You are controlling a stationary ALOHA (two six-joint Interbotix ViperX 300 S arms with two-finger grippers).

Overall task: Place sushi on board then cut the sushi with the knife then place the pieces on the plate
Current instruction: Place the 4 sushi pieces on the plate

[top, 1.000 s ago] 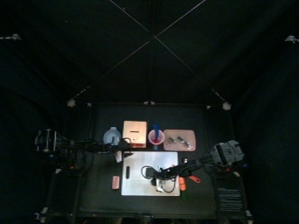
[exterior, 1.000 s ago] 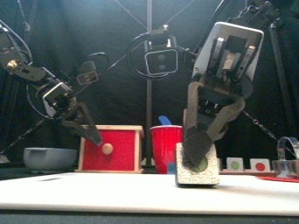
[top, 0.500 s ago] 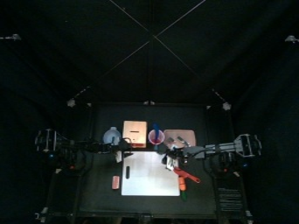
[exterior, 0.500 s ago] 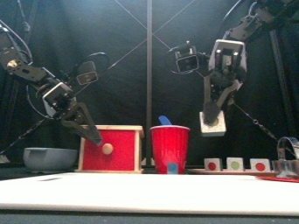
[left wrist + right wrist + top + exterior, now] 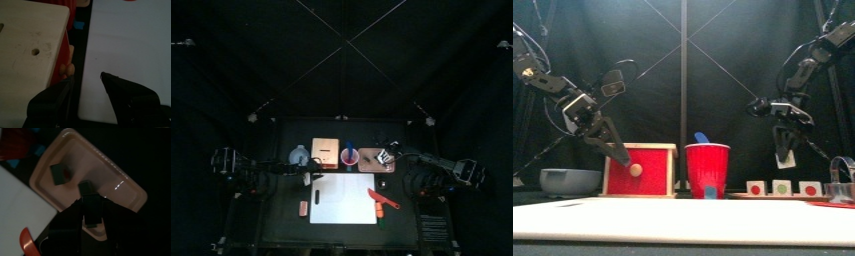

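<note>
Away from the white cutting board (image 5: 342,200) went the right gripper (image 5: 89,203) over the last second, ending up back and to the right, above the flat pink tray (image 5: 100,163). Its black jaws were clamped on a dark green sushi block (image 5: 90,210), which from the front hung clear of the tray. A second dark block (image 5: 57,173) lay flat on the tray, near the held one but apart from it. A red toy knife (image 5: 385,198) lay at the board's right edge. The left gripper (image 5: 90,87) had not shifted. It hung low beside the pale wooden box with a red drawer front (image 5: 637,170), by the board's back-left corner, jaws spread with nothing between them. A red cup (image 5: 707,170) stood between box and tray, and a blue-grey bowl (image 5: 569,180) sat left of the box.
</note>
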